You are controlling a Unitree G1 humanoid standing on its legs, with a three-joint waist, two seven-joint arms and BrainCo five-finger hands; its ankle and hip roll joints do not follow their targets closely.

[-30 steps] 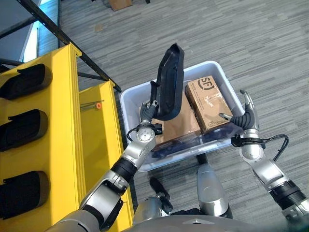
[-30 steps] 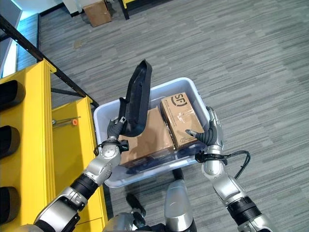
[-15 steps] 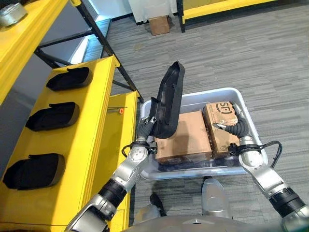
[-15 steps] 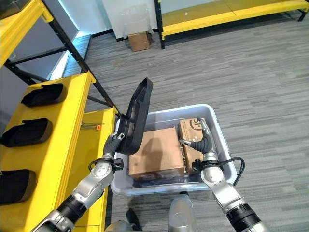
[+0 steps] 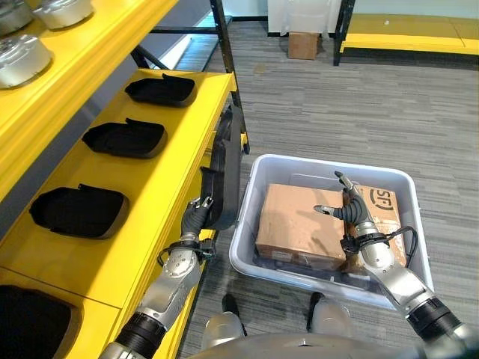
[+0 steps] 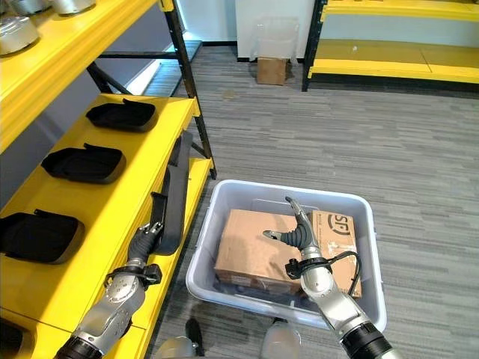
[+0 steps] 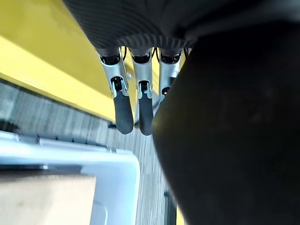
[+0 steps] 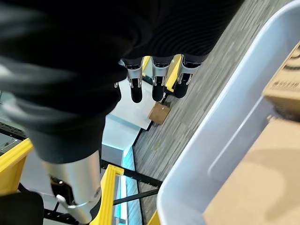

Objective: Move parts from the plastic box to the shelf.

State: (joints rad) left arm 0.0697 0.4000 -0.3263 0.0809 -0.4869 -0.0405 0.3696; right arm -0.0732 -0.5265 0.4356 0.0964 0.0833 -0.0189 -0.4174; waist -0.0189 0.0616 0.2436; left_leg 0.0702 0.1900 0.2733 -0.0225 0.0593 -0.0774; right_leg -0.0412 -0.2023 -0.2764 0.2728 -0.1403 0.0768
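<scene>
Left hand [image 5: 196, 218] fingers clamp black part [image 5: 226, 176], now swung from plastic box [image 5: 251, 224] beside shelf [image 5: 150, 202]; right hand [image 5: 352, 213] open, empty.

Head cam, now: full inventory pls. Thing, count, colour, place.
Black part: 1, black, upright in left hand beside the shelf edge
Black parts: 3 in full view, black, in a row on the shelf
Shelf: 1, yellow, robot's left
Plastic box: 1, pale grey, on the floor
Cardboard boxes: 2, brown, in the plastic box
Metal parts: at least 2, silver, on an upper shelf
Small carton: 1, brown, on the far floor
Left hand: curled round the black part
Right hand: open, over the cardboard boxes
</scene>
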